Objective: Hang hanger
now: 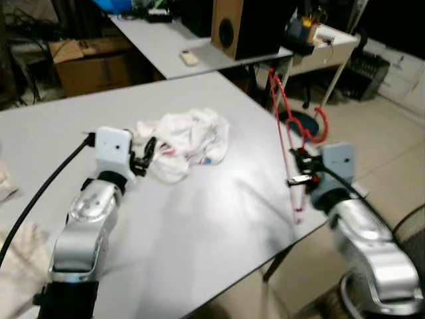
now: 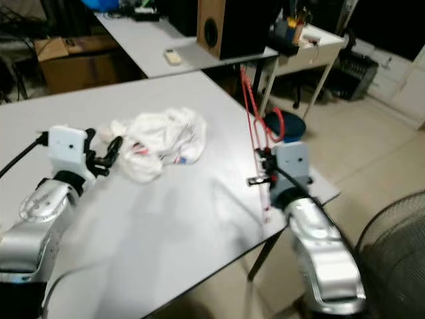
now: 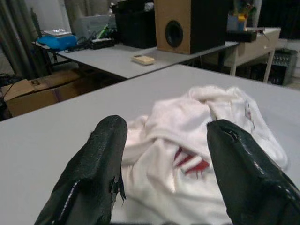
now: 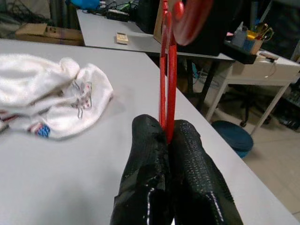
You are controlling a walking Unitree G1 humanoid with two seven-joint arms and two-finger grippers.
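From the head views, the red hanger (image 1: 287, 126) stands nearly upright at the grey table's (image 1: 199, 226) right edge, its long axis rising from the right gripper (image 1: 297, 178), which sits beneath it, forearm stretched forward. The left gripper (image 1: 147, 154) is near the white garment (image 1: 189, 141), farther from the hanger. Its wrist view shows fingers (image 3: 101, 164) spread apart. The right wrist view shows fingers (image 4: 187, 154) pinching the hanger's rods.

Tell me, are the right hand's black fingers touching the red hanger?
Touching. The right wrist view shows the right gripper with both fingers pressed shut on the red hanger.
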